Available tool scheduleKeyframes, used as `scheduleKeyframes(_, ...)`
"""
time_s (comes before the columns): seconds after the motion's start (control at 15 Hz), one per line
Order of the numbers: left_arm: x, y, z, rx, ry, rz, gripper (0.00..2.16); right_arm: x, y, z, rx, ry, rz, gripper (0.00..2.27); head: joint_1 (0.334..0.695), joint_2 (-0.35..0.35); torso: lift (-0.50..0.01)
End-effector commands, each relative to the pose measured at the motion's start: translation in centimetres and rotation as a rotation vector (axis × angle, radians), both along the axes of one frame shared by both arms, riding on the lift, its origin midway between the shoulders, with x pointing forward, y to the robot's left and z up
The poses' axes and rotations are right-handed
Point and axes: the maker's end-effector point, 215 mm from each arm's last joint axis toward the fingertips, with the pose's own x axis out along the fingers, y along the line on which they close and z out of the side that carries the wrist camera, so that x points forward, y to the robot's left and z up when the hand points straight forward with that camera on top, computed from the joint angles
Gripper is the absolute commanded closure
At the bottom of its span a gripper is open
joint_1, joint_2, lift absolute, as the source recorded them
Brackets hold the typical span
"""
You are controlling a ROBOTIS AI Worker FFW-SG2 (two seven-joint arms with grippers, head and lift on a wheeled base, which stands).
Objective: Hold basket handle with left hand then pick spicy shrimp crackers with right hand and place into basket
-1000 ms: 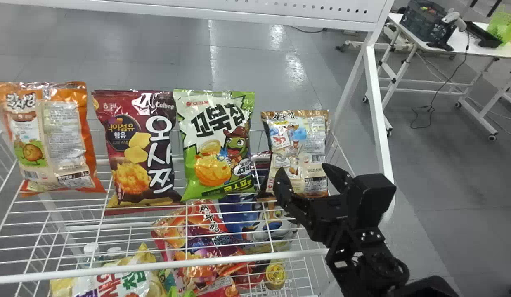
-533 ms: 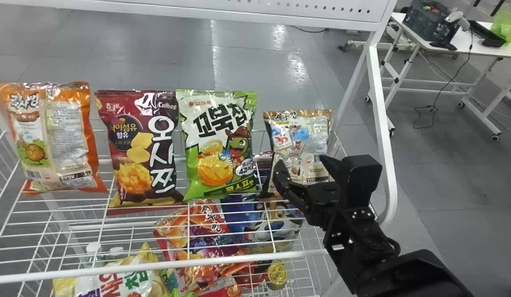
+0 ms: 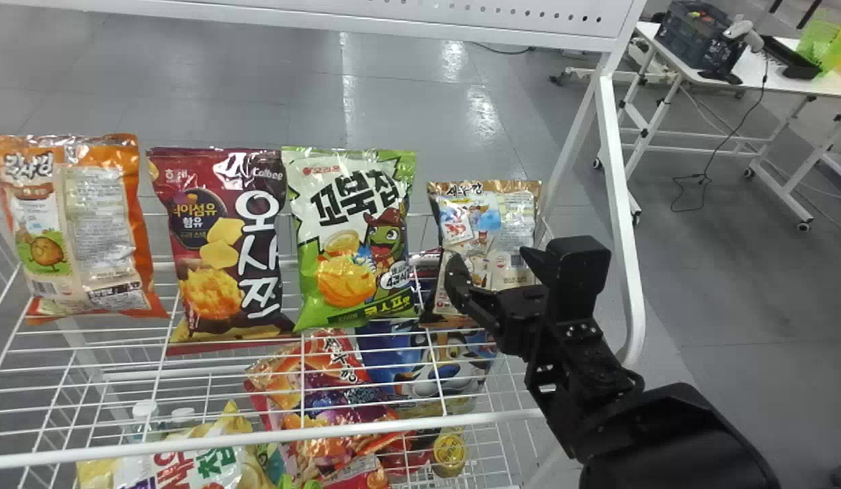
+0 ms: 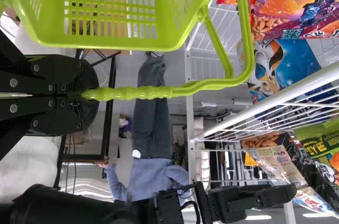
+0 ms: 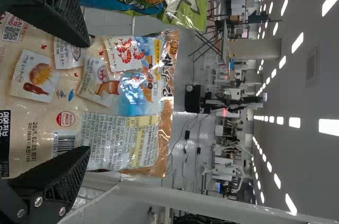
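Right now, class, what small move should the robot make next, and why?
Probably ease the right gripper slightly closer to the shrimp crackers: its open fingers spread across the bag without gripping it, and the left gripper holds the basket handle.

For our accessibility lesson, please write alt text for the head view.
The robot's open right gripper is in front of a beige shrimp cracker bag, at the right end of a row of snack bags on a white wire rack; more snacks lie below.

White post (image 3: pixel 624 224) right of crackers (image 3: pixel 519 227)
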Motion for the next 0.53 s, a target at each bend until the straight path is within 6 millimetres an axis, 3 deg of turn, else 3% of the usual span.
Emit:
scheduleKeyframes(0.0,-0.1,-0.1,-0.1,-0.005,0.005,0.002,1.9,0.3,0.1,-0.6,0.004,0.013,0.001,0.12,0.695,-0.2,-0.037)
scheduleKeyframes(0.47,0.1,-0.1,-0.3,-0.012,0.012,0.005,1.9,0.7,-0.1,-2.4,0.0,0.065,0.002,0.19,0.695,-0.2,-0.037)
